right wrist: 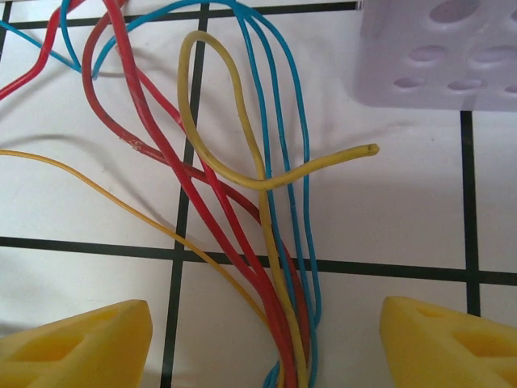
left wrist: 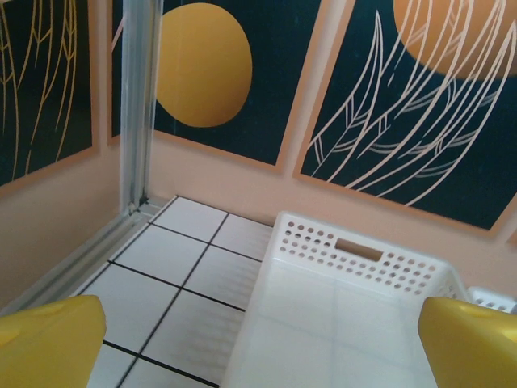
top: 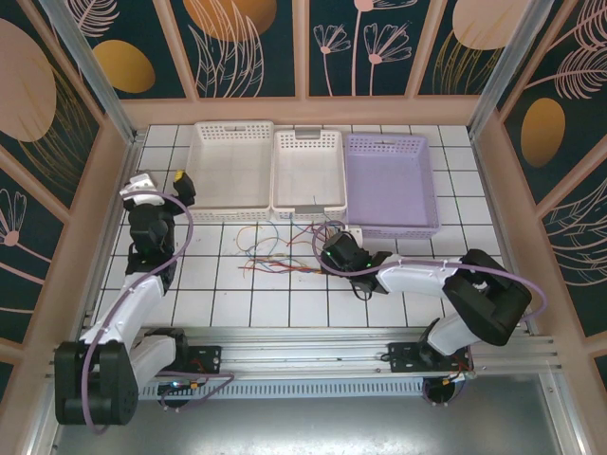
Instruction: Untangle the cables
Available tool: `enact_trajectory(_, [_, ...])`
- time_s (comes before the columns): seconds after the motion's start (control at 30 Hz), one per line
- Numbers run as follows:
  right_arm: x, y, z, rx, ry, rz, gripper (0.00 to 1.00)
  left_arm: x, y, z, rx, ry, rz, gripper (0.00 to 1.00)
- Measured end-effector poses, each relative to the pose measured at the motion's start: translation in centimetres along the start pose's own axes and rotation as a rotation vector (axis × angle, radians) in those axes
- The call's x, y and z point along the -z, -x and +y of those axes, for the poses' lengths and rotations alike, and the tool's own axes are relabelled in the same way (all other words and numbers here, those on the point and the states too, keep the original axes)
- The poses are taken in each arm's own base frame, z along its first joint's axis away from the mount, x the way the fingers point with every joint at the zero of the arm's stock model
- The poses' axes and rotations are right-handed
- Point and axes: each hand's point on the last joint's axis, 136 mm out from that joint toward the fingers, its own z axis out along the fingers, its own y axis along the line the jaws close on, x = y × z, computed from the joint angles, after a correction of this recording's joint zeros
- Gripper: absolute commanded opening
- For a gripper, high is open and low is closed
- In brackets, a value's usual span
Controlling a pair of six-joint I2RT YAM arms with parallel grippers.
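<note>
Right hand [right wrist: 266,335], fingers spread, straddles the cables [right wrist: 271,275] low in frame on the tiled surface [right wrist: 388,218]; left hand [left wrist: 262,343] gapes wide, seemingly above a white basket [left wrist: 339,315].

Left arm [top: 128,313] and right arm [top: 422,275]: white link shells, black joint housings, black bases. Thick purple cable [top: 190,227] loops along each. Fingers [right wrist: 73,343] yellow, wedge-shaped, matte, with moulded recesses, same on both arms.

Right gripper [top: 334,250] above loose cables [top: 280,263], near purple basket [top: 389,180].
</note>
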Motion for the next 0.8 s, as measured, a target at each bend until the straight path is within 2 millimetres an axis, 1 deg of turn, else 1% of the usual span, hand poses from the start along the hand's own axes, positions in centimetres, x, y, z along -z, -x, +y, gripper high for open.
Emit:
enact_trajectory(0.17, [-0.4,-0.4,-0.1,-0.007,-0.009,0.015,0.66,1.7,1.4,0.4,0.196,0.038,0.027,0.99])
enact_trajectory(0.23, [-0.5,-0.4,-0.1,-0.012,-0.011,0.017,0.62,2.2,1.7,0.4,0.248,0.042,0.044,0.99])
enact_trajectory(0.3, [-0.7,-0.4,-0.2,-0.019,-0.015,0.020,0.58,2.6,1.5,-0.1,0.281,0.022,0.072,0.99])
enact_trajectory(0.4, [-1.2,-0.3,-0.4,-0.027,-0.031,0.027,0.53,3.0,0.3,-0.8,0.305,-0.017,0.142,0.99])
enact_trajectory(0.5, [-1.5,0.0,-0.5,-0.027,-0.047,0.031,0.49,3.4,-1.6,-1.5,0.317,-0.050,0.236,0.99])
enact_trajectory(0.63, [-1.7,0.0,-0.8,-0.024,-0.072,0.036,0.40,4.0,-3.9,-1.8,0.339,-0.060,0.346,0.97])
enact_trajectory(0.8, [-1.9,0.1,-1.0,-0.020,-0.092,0.032,0.28,4.8,-6.0,-2.3,0.388,-0.080,0.442,0.94])
